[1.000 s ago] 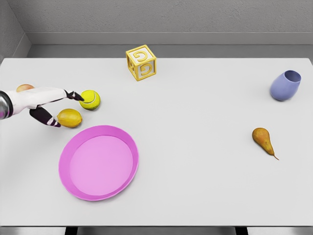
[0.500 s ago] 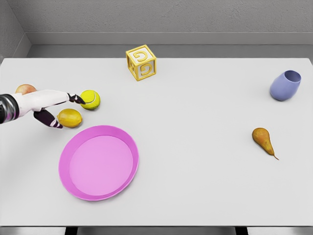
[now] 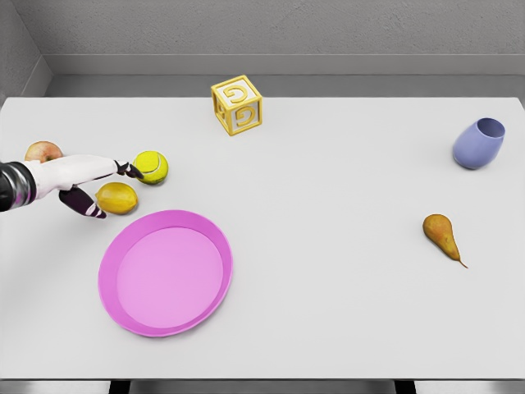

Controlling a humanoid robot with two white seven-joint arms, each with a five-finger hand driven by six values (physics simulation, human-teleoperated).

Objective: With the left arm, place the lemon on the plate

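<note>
You see the left hand coming in from the left edge of the head view, low over the white table, w/ its fingers spread apart around the lemon but not closed on it. One dark-tipped finger reaches toward the tennis ball, which lies just behind and to the right of the lemon; another dark finger curves down on the lemon's left side. If this lower finger really touches the lemon skin or only stands very near, I cannot tell, the view is too small there. The lemon rests on the table, just beside the far-left rim of the pink plate, so it is not on the plate. The plate sits in the front-left part of the table and holds nothing. Behind the white forearm you see part of a round orange-red fruit, approx. an apple or peach, only its lower edge hidden by the arm. At the far side, near the middle, stands a yellow letter block, turned a little on its corner. On the right side a blue-violet cup lies tilted w/ its mouth up and to the right, and a brown pear lies nearer to you, stem pointing to the front right, well apart from the cup. The right arm does not show.
</note>
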